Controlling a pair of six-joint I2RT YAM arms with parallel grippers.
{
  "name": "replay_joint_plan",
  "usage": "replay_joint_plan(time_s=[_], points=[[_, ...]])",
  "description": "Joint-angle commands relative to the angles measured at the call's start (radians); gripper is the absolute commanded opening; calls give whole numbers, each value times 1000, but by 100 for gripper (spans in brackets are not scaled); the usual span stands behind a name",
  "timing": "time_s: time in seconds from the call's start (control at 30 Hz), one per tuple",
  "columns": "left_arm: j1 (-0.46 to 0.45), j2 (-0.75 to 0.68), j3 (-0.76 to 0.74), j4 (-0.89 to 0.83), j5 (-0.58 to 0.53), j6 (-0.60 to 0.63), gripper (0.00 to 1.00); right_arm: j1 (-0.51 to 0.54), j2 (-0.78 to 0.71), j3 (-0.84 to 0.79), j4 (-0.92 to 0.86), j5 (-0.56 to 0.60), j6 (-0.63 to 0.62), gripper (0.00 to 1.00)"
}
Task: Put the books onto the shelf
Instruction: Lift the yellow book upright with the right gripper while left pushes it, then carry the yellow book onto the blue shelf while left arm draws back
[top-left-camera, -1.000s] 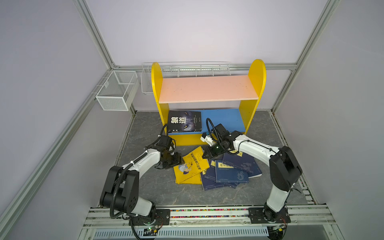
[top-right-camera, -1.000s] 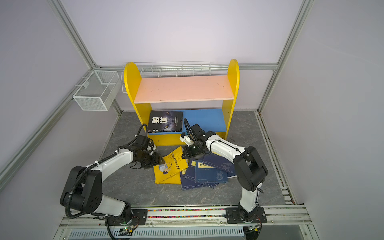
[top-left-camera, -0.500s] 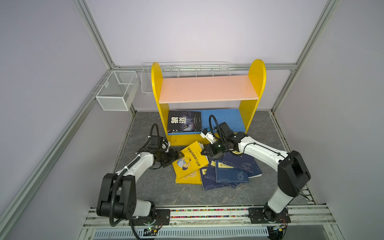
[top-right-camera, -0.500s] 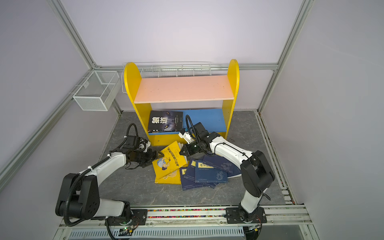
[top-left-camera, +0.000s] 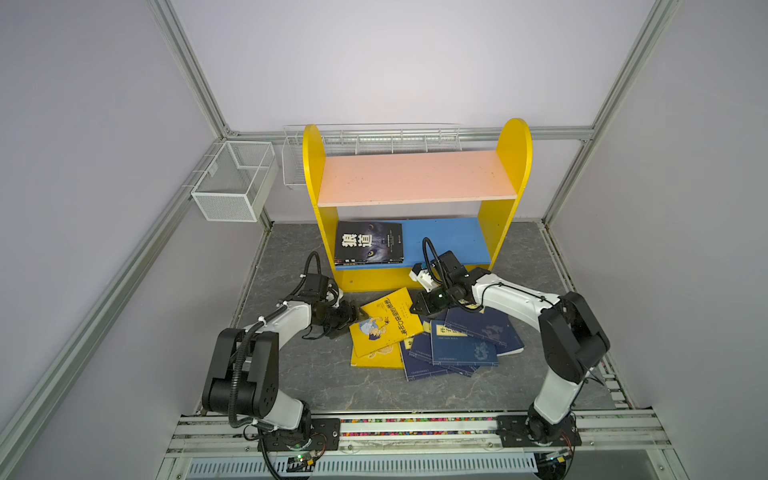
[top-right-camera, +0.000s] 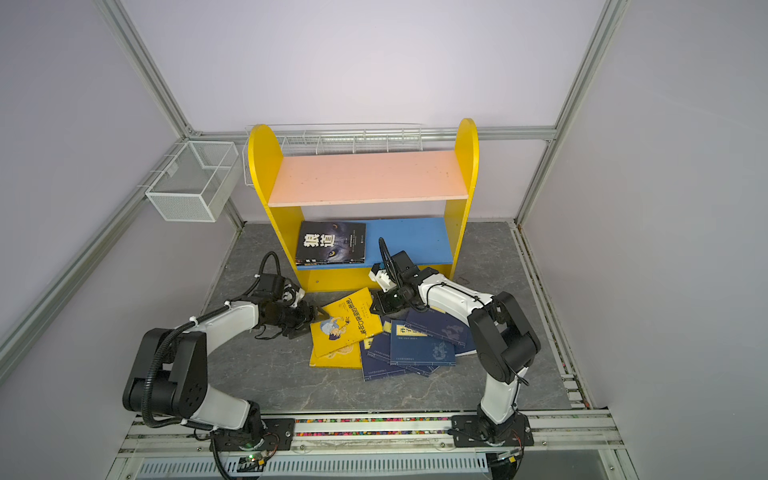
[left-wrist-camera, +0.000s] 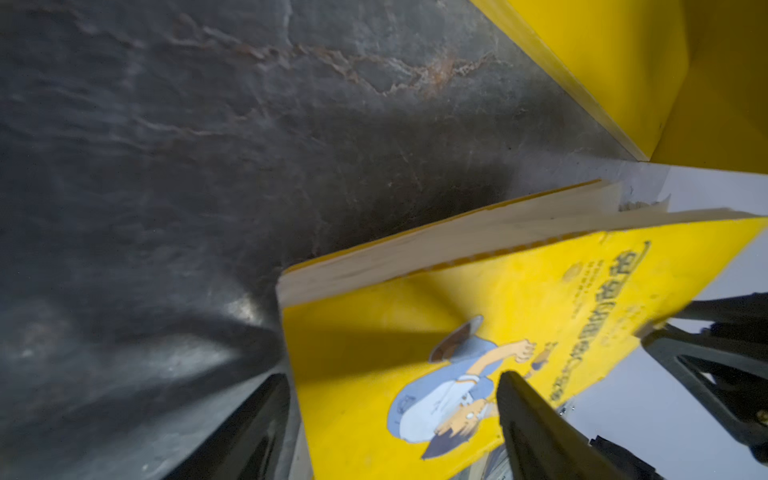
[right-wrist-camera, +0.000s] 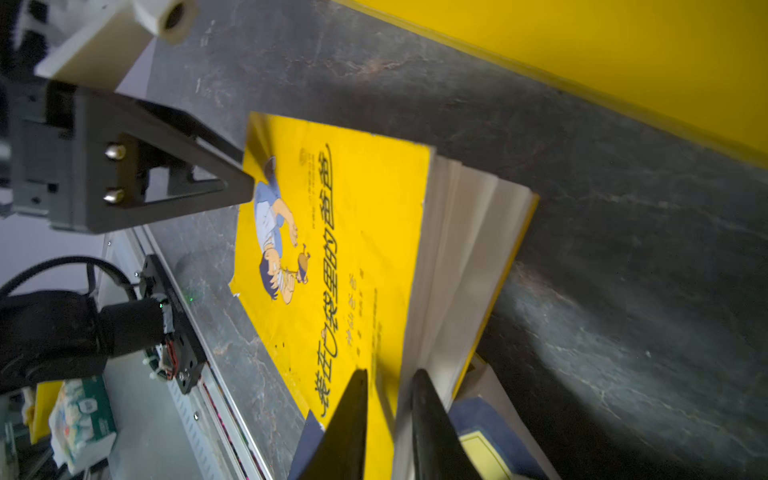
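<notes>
A yellow book with a cartoon boy (top-left-camera: 388, 328) (top-right-camera: 347, 326) lies tilted on the pile, its pages fanned (right-wrist-camera: 457, 257). My left gripper (top-left-camera: 356, 316) (left-wrist-camera: 390, 376) is open, its fingers straddling the book's left corner. The right gripper (top-left-camera: 415, 309) (right-wrist-camera: 390, 372) has its jaws slightly apart, with the edge of the front cover between them. A second yellow book (top-left-camera: 374, 359) and several navy books (top-left-camera: 461, 343) lie underneath and to the right. A black book (top-left-camera: 369, 242) rests on the blue lower board (top-left-camera: 449, 241) of the shelf (top-left-camera: 415, 176).
A white wire-mesh basket (top-left-camera: 232, 187) hangs on the left wall and a long one (top-left-camera: 370, 141) sits behind the shelf. The shelf's yellow front panel (right-wrist-camera: 623, 50) is close behind the books. The arms' base rail (top-left-camera: 382, 426) runs along the front edge.
The right gripper lifted the yellow book's cover edge, then parted its jaws from shut. The left gripper came in to the book's left corner, and the book tilted up.
</notes>
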Motion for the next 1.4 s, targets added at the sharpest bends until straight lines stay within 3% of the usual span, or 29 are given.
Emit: replay_joint_plan(time_s=[0.0, 0.17, 0.43, 0.6, 0.87, 1.2, 1.37], points=[[-14, 14, 31, -37, -39, 26, 70, 1, 21, 26, -6, 43, -18, 40], [-52, 50, 53, -89, -97, 51, 66, -2, 53, 40, -46, 91, -17, 61], [-108, 65, 73, -120, -130, 68, 64, 4, 135, 53, -73, 26, -41, 67], [-110, 73, 80, -122, -127, 70, 60, 40, 165, 83, -78, -20, -95, 63], [-113, 77, 87, -128, -126, 70, 54, 43, 72, 82, -16, -127, -115, 52], [-112, 61, 88, -113, -111, 64, 54, 43, 0, 63, 122, -243, -22, 36], [-112, 44, 89, -97, -94, 63, 55, 50, 9, 54, 143, -221, -10, 25]])
